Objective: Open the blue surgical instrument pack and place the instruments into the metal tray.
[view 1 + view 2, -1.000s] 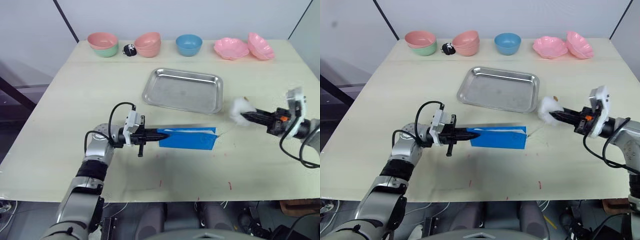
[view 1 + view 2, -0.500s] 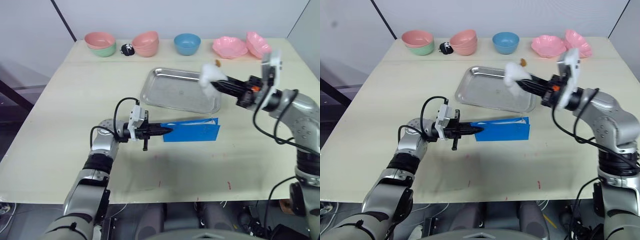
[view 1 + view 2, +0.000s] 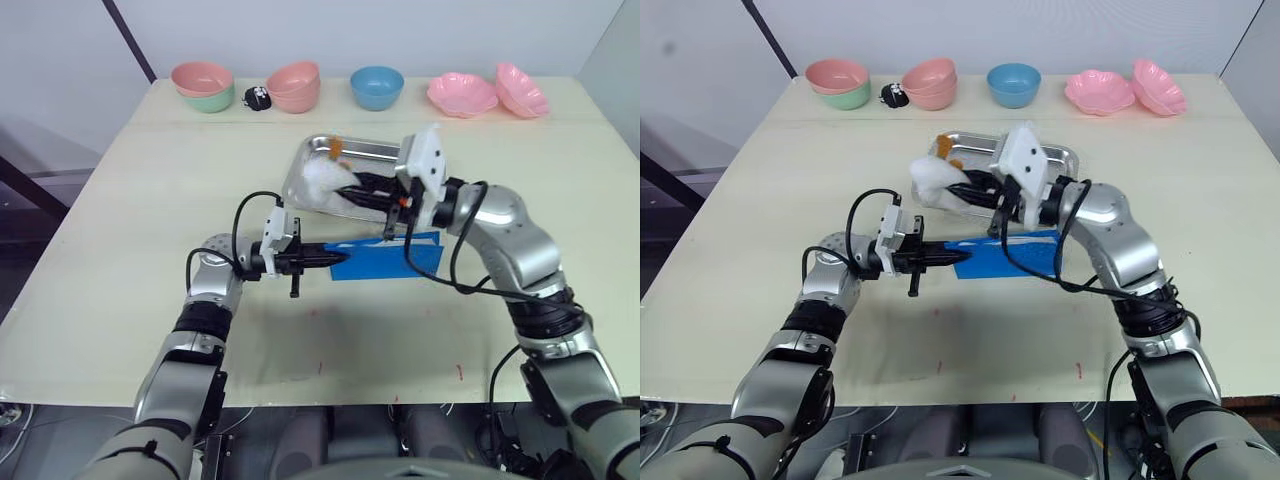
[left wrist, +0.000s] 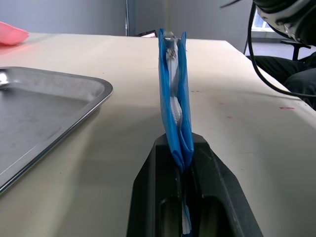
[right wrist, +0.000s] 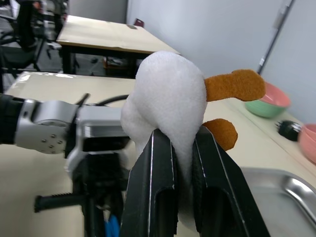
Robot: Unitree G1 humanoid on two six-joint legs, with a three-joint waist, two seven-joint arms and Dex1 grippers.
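The pale wooden table (image 3: 120, 250) carries everything. At its far edge, around twelve o'clock, stand the bowls: a pink bowl nested in a green bowl (image 3: 204, 82), another pink stack (image 3: 296, 88), a round blue bowl (image 3: 377, 87) and two scalloped pink dishes (image 3: 488, 92).

The metal tray (image 3: 320, 150) lies near the table's centre, much of it covered by the right arm reaching across.

The blue surgical instrument pack (image 3: 385, 262) sits just nearer than the tray, at about six o'clock from it, standing on edge and closed; the right arm's cable crosses in front of it near its right end, and the instruments cannot be seen inside.

The left gripper (image 4: 183, 148) is clamped on the pack's left end.

The right gripper (image 5: 181, 143) pinches a white toy with orange feet (image 5: 170, 101) over the tray's left part.

A small black object (image 3: 259, 97) between the bowls is too small to identify.
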